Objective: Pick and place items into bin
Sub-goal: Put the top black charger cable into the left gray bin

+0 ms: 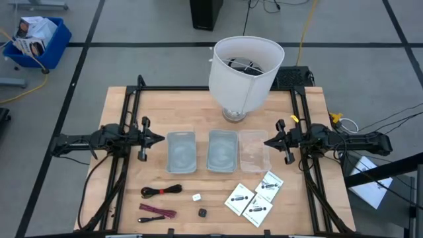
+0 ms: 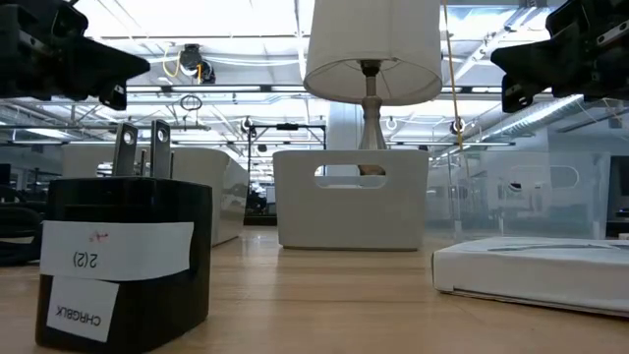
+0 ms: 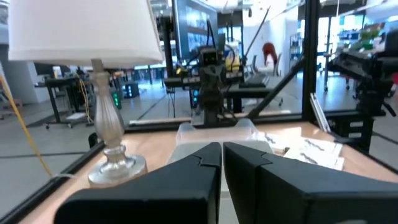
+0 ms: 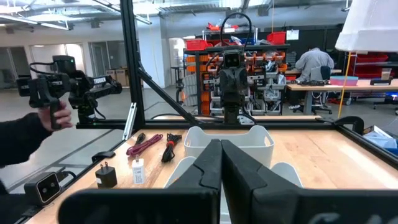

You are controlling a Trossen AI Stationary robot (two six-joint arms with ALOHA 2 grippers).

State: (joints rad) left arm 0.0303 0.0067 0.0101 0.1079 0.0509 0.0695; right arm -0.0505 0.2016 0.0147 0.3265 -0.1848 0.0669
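The items lie on the wooden table's near part. They are a black coiled cable [image 1: 160,192], a magenta one [image 1: 157,212], a tiny white piece [image 1: 197,196], a small black cube [image 1: 202,213] and several white printed packets [image 1: 254,198]. Three bins stand in a row at mid-table: two milky ones [image 1: 181,151] [image 1: 223,149] and a clear one [image 1: 254,149]. My left gripper [image 1: 160,139] hovers shut just left of the row. My right gripper [image 1: 266,141] hovers shut just right of it. Both point level toward the bins and hold nothing.
A white-shaded lamp [image 1: 244,66] stands on the table behind the bins. Black frame rails [image 1: 125,112] run along the table's left and right sides. In the right wrist view a person's hand [image 4: 53,115] holds a device beyond the table's edge.
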